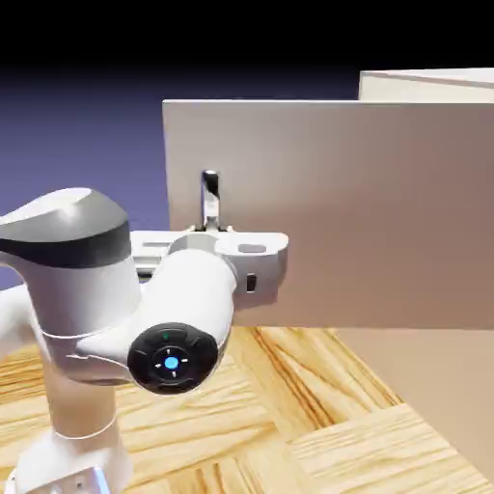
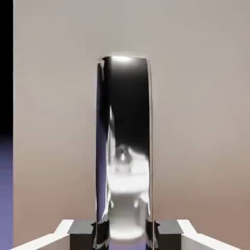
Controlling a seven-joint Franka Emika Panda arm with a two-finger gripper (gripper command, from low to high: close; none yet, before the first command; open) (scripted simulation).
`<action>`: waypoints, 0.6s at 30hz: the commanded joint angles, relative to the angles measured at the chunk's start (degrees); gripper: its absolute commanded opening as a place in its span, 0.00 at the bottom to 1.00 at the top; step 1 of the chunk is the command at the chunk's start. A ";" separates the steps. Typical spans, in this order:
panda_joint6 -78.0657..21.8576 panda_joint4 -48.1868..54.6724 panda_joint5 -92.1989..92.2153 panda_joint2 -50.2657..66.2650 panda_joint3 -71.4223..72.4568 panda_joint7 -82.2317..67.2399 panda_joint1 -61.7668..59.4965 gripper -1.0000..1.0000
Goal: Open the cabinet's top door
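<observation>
The gripper (image 2: 125, 235) is being closed on the handle (image 2: 126, 146); its two fingertips are pressing this shiny upright bar from both sides. The handle is standing near the free edge of the top door (image 1: 338, 212). The door is hanging open, and its flat face is lying in front of the cabinet (image 1: 429, 85), whose pale top is showing behind it at the exterior view's upper right. The arm (image 1: 183, 299) is reaching to the door from the exterior view's left. On its round black cap, a blue light is glowing with small white marks around it; I cannot read any words there.
</observation>
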 commanded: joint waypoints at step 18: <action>-28.01 37.38 -5.80 0.56 -10.34 4.92 26.59 0.00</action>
